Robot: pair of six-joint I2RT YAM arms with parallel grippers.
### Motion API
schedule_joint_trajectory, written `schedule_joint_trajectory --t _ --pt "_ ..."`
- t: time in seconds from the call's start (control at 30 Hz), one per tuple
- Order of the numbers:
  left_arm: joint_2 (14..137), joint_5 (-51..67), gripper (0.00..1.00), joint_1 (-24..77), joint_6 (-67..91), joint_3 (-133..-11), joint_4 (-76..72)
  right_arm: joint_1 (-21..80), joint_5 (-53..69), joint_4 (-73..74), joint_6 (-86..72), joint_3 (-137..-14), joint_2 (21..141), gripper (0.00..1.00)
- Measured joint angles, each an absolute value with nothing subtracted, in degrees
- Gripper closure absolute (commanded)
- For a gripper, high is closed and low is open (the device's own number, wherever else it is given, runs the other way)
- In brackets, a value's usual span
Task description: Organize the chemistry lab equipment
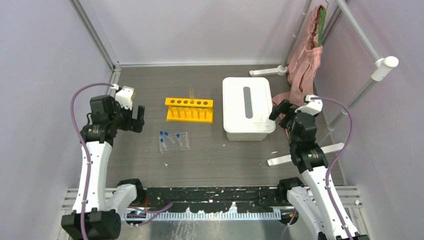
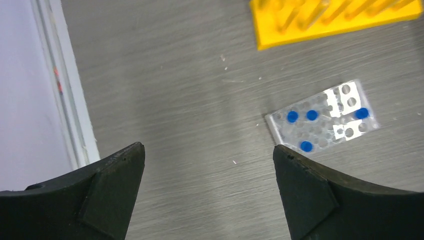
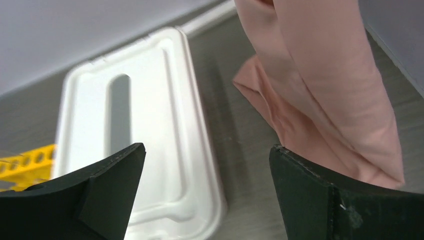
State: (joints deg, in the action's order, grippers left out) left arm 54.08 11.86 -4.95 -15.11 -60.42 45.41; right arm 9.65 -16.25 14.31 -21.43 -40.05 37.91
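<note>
A yellow rack (image 1: pixel 189 110) with clear glass tubes standing in it sits mid-table; its edge shows in the left wrist view (image 2: pixel 330 22). A clear tray (image 1: pixel 174 141) holding small blue-capped vials (image 2: pixel 311 115) lies in front of it. My left gripper (image 1: pixel 134 119) is open and empty, raised left of the rack and tray; in its wrist view (image 2: pixel 209 155) bare table lies between the jaws. My right gripper (image 1: pixel 281 114) is open and empty, raised beside the right edge of a white lidded box (image 1: pixel 247 107). The squeeze bottle, beakers and tiny cup are out of view.
The white lidded box (image 3: pixel 145 140) stands right of the rack. A pink cloth (image 1: pixel 306 65) hangs at the back right and drapes to the table (image 3: pixel 325 95). White pole stand feet lie at back right (image 1: pixel 267 71) and front right (image 1: pixel 305 155). Frame posts line the walls.
</note>
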Motion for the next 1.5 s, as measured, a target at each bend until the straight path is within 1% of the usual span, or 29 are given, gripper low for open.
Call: schedule_joint_trajectory --t 0.17,0.33,0.43,0.53,0.67,0.8,1.03,1.13,1.33,1.5 --pt "56.86 14.11 0.0 -10.79 -13.34 -50.87 38.22 9.65 -19.53 15.9 -21.06 -33.23 36.18 0.0" --pt "59.55 15.64 0.0 -11.38 -10.48 -40.21 27.42 9.65 -24.77 13.08 -21.15 -25.56 34.81 0.0" --pt "62.7 16.78 0.0 -11.4 -8.49 -36.45 19.68 9.39 -29.74 8.01 -21.87 -22.04 36.82 0.0" --pt "67.53 17.89 0.0 -11.4 -6.94 -34.0 10.83 9.37 -33.36 2.59 -22.52 -20.75 42.48 0.0" --pt "73.54 18.74 0.0 -11.4 -5.63 -32.67 1.39 9.32 -35.99 -3.57 -21.21 -20.58 50.61 0.0" --pt "77.91 19.62 0.0 -11.4 -4.69 -31.92 -7.16 9.04 -37.67 -10.59 -18.92 -19.0 54.43 0.0" --pt "80.49 20.86 0.0 -11.33 -3.36 -29.08 -19.05 5.45 -36.6 -24.08 -16.43 -14.33 64.49 0.0" --pt "82.3 20.8 0.0 -10.87 -2.76 -29.04 -22.41 4.21 -35.05 -30.0 -14.57 -14.31 68.79 0.0" --pt "87.42 20.56 0.0 -9.5 0.1 -32.77 -22.59 1.54 -31.48 -38.17 -12.45 -14.94 74.37 0.0" --pt "88.53 20.1 0.0 -8.64 2.98 -31.86 -28.42 1.13 -28.53 -44.21 -12.16 -15.57 78.28 0.0"
